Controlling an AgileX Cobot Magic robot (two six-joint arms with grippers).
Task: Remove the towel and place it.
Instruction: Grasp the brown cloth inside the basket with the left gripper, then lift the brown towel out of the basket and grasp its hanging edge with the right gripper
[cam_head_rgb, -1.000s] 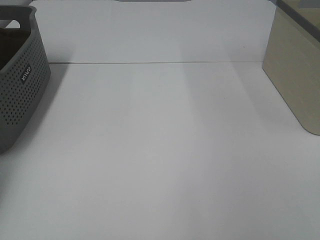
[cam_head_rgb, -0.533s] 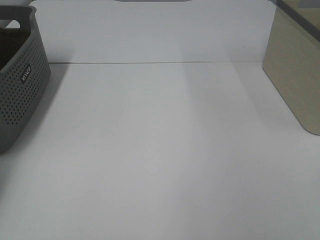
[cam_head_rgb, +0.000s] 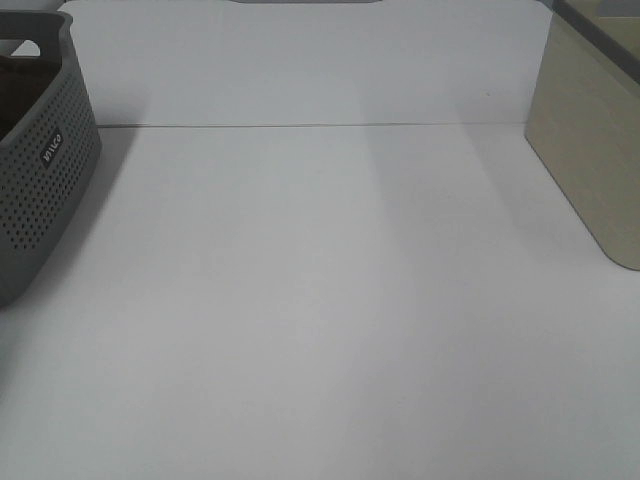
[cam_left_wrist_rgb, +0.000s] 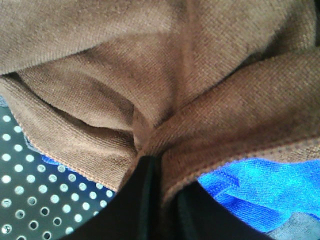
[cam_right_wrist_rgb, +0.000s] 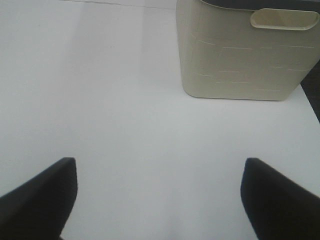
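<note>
Left pincer (cam_left_wrist_rgb: 150, 165) is clamped on a bunched fold of the towel (cam_left_wrist_rgb: 150, 75). The towel sits in the basket (cam_left_wrist_rgb: 20, 200) on top of a blue cloth (cam_left_wrist_rgb: 250, 185). Pinching a fold likely gives enough bite to lift it out. Right pincer (cam_right_wrist_rgb: 159, 195) is wide open and empty over the surface (cam_right_wrist_rgb: 125, 100) near the bin (cam_right_wrist_rgb: 240, 55), likely on standby.
</note>
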